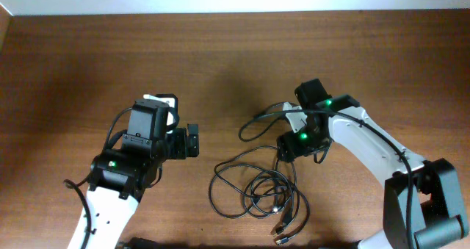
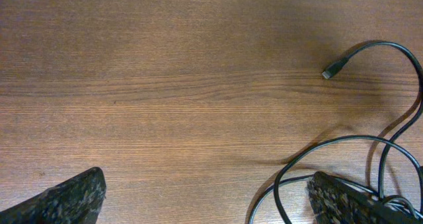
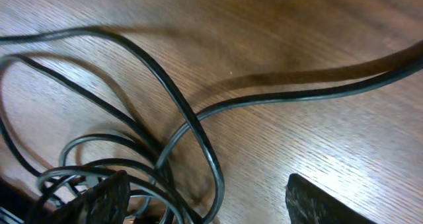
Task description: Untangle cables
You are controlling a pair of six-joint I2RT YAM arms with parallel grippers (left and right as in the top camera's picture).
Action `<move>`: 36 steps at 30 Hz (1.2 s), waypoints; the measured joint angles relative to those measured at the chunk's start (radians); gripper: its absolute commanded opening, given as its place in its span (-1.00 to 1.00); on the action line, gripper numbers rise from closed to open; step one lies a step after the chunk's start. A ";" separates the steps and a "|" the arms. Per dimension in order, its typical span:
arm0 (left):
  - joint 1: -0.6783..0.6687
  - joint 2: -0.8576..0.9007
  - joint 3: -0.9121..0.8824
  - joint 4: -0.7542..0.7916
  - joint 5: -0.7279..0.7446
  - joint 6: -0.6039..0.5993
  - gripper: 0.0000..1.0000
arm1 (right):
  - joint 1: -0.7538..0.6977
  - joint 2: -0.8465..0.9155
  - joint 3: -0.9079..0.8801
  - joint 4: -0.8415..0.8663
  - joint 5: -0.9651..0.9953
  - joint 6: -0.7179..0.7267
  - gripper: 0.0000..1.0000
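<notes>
Your cables (image 1: 257,190) lie in the lower middle of the overhead frame. They form a loose heap of overlapping loops on the worktop (image 1: 88,51), with several plugs (image 1: 283,231) bunched at the heap's lower edge. One loop (image 1: 253,128) reaches up out of the heap toward the centre of the frame. In the left wrist view it ends in a free plug (image 2: 330,71) at the upper right, lying clear on bare wood.

The right tool (image 1: 290,148) sits low at the heap's upper right edge, most likely because the strands are fewest there and easiest to single out. In its own view the right tool (image 3: 211,207) is open. Its fingers (image 3: 99,197) stand wide apart at the bottom of the frame, and crossing strands pile against the left-hand one. A single cord sweeps away to the upper right. Nothing looks pinched, so read this as lining up on a strand, not as a grip.

The left tool (image 1: 187,142) waits left of centre, well apart from the heap and aimed toward it. It is fully open over empty wood, with only the edge of a loop by its right-hand finger. That placement suits a second anchor: once you hold a strand on the right, the left can take the free plug and draw it off.

The crossings near the right tool are the risk, since closing there could catch two cords at once.
</notes>
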 measured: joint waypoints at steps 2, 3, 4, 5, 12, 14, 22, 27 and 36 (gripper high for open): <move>0.000 0.000 0.000 0.000 0.000 0.000 0.98 | 0.000 0.003 -0.039 0.035 -0.007 0.000 0.47; 0.000 0.000 0.000 0.000 0.000 0.000 0.98 | 0.000 0.004 -0.058 0.050 -0.018 0.000 0.37; 0.000 0.000 0.000 0.000 0.000 0.000 0.98 | 0.000 0.004 -0.078 0.060 -0.043 -0.002 0.29; 0.000 0.000 0.000 0.000 0.000 0.000 0.98 | 0.000 0.005 -0.083 0.066 -0.054 0.000 0.28; 0.000 0.000 0.000 0.000 0.000 0.000 0.98 | 0.000 0.006 -0.181 0.153 -0.098 0.008 -0.88; 0.000 0.000 0.000 0.000 0.000 0.000 0.98 | 0.000 0.007 -0.196 0.154 -0.116 0.023 -0.92; 0.000 0.000 -0.001 -0.002 0.000 0.000 0.98 | 0.000 -0.028 0.028 -0.116 -0.060 0.080 -0.92; 0.000 0.000 -0.003 -0.002 0.000 0.000 0.98 | 0.000 -0.092 0.569 -0.448 0.131 0.083 -0.92; 0.000 0.000 -0.004 0.000 0.002 0.000 0.98 | 0.000 -0.112 1.323 -0.504 0.370 0.083 -0.92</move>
